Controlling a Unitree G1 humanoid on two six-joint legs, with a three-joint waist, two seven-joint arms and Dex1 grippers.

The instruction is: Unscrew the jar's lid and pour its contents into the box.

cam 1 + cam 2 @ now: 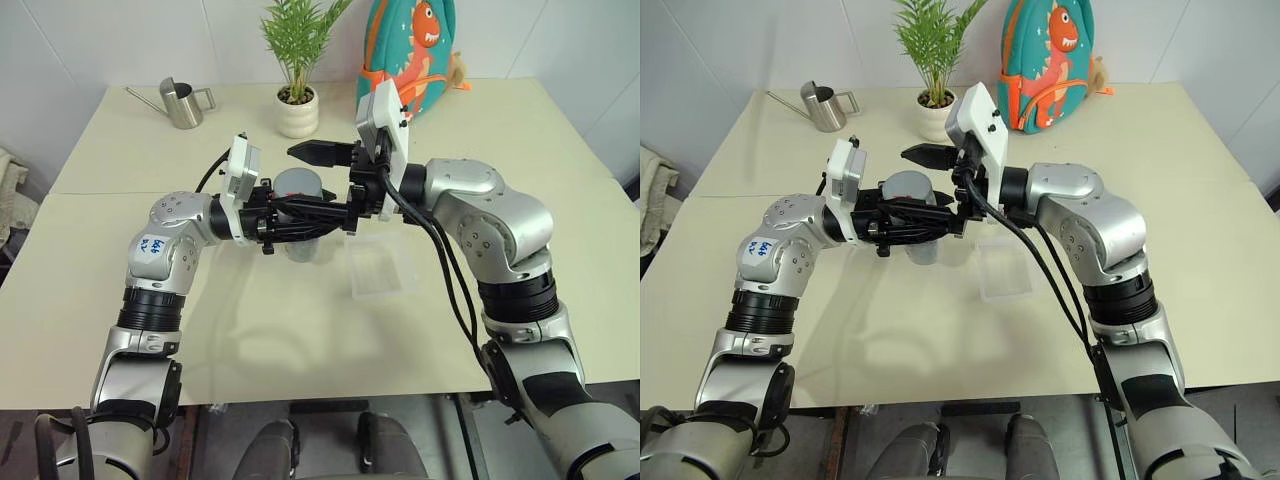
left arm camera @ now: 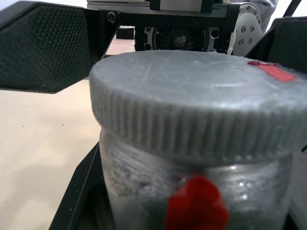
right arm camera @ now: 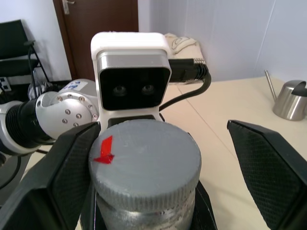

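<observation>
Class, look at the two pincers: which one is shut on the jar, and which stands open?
The left pincer is shut on the silvery-grey jar; the right pincer stands open, fingers either side of the grey lid.

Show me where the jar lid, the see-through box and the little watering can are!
lid [image 3: 144, 153], right wrist view, on its flat grey top.
box [image 1: 383, 270], left eye view, on its clear bottom.
watering can [image 1: 182, 105], left eye view, on its steel body.
</observation>
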